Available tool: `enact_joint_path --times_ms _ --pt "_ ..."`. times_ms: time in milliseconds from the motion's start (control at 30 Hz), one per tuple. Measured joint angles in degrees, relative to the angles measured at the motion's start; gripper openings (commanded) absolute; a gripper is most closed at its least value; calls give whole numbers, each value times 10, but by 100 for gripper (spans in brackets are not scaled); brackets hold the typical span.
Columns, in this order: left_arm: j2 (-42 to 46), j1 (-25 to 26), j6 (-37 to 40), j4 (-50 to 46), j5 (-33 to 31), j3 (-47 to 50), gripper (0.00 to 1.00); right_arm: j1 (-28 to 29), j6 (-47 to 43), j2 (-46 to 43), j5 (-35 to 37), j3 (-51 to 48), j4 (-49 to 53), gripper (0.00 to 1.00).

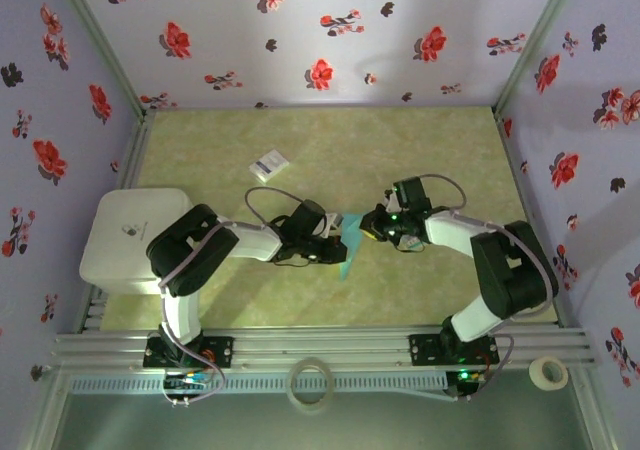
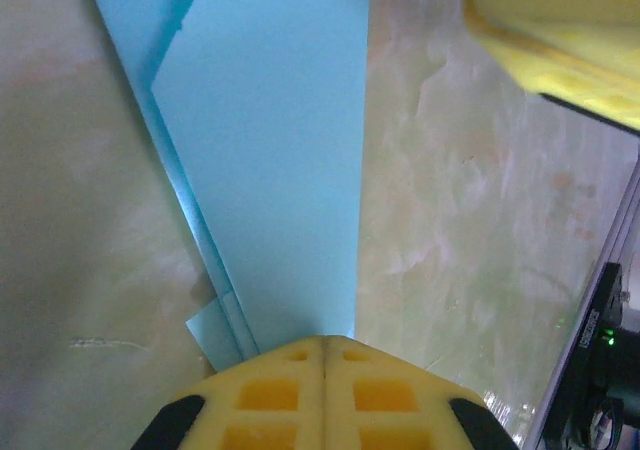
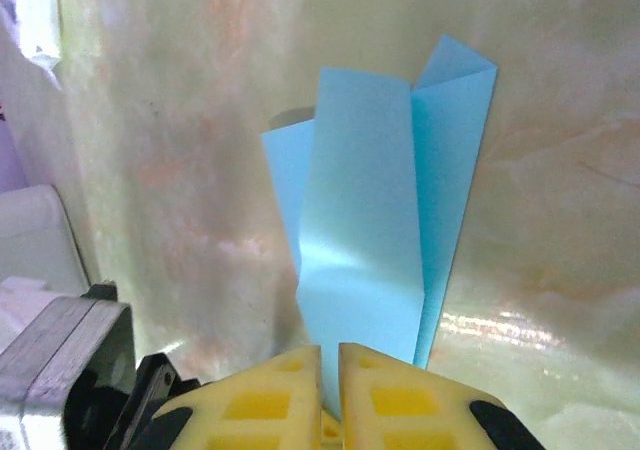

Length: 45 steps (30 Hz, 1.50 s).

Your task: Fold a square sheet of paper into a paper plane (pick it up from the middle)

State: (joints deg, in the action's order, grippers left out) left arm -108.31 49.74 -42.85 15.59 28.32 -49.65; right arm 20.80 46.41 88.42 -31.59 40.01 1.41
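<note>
The square sheet of paper is now folded into a slim teal paper plane (image 1: 348, 240) that lies mid-table between my two grippers. My left gripper (image 1: 335, 247) is shut on one end of it. In the left wrist view the fingertips (image 2: 300, 370) touch each other, and the folded layers (image 2: 275, 160) run out from between them. My right gripper (image 1: 369, 226) is at the other end. Its jaws (image 3: 330, 355) stand a narrow slit apart, with the raised flap of the plane (image 3: 365, 240) running into the slit. A yellow finger of the right gripper (image 2: 560, 40) shows at the top right of the left wrist view.
A small white printed card (image 1: 268, 164) lies on the mat behind the arms. A white box (image 1: 130, 235) stands at the left edge. Two tape rolls (image 1: 311, 383) (image 1: 547, 372) sit on the front rail. Flowered walls close in the table on three sides.
</note>
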Motion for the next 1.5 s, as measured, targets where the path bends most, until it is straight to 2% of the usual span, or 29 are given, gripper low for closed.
enact_joint_path --times_ms 267,567,800,900,1000,1500 --pt "2 0 11 -2 3 2 0 35 -17 7 -15 -9 -2 7" --pt "2 0 10 -23 2 -10 0 44 -34 99 -15 31 -3 4" --pt "2 0 10 -57 2 -24 0 40 -30 101 -18 29 -11 3" --pt "2 0 8 -71 2 -31 8 37 -23 101 -24 19 -29 3" --pt "4 0 3 -80 2 -33 10 35 -10 101 -29 11 -46 3" --pt "-3 0 -31 -79 -2 -53 11 35 32 101 -31 -7 -95 3"
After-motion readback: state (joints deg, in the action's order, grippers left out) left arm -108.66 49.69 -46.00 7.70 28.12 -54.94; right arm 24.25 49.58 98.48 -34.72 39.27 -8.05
